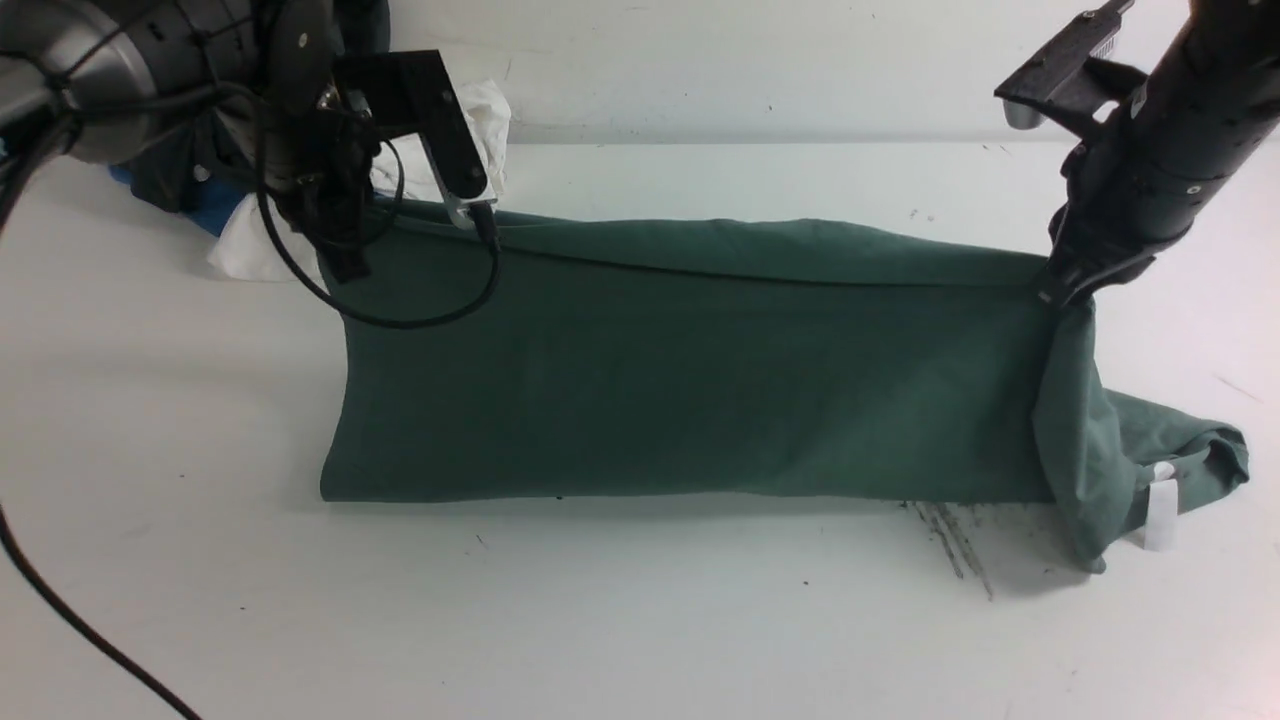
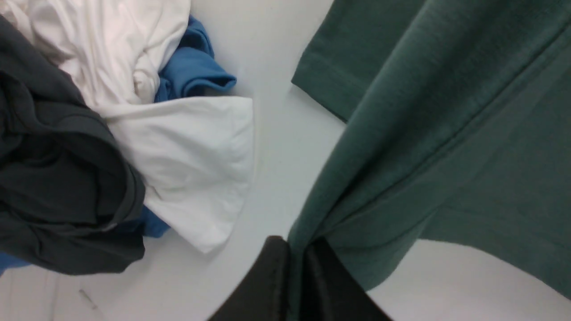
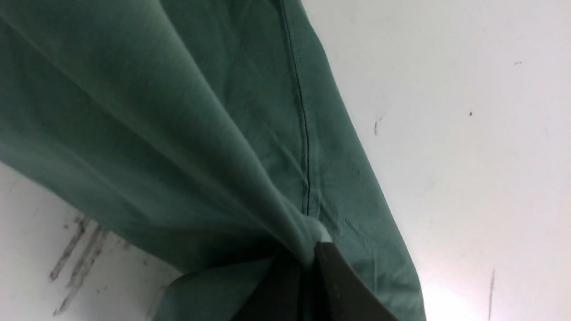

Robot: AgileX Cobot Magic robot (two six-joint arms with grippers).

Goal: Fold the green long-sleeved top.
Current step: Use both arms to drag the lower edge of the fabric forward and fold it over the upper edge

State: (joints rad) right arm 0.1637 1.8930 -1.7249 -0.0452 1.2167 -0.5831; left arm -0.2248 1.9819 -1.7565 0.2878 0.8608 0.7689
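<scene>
- The green top (image 1: 700, 390) stretches across the middle of the frame, its upper edge held up and its lower part hanging to or lying on the worktop (image 1: 600, 620).
- The left claw (image 2: 296, 256), at upper left of the front view, is closed on one end of that edge; the right claw (image 3: 303, 263), at upper right, pinches the other end.
- The step in hand looks like a lift-and-lay fold: two-handed, with the cloth drawn fairly straight between the grips.
- Best to move both arms together, at matching height and pace, so the held edge doesn't skew.
- Keep light tension: enough to prevent sagging, not enough to pull the knit out of a grip.
- Lay the edge down gradually and open both claws only once the cloth is supported.
- Watch the bunched part at lower right, where the white label (image 1: 1160, 515) shows; it could fold under and leave a lump.
- Keep the left end away from the white cloth (image 2: 196, 160) and dark garment (image 2: 67, 178), or it may snag them.
</scene>
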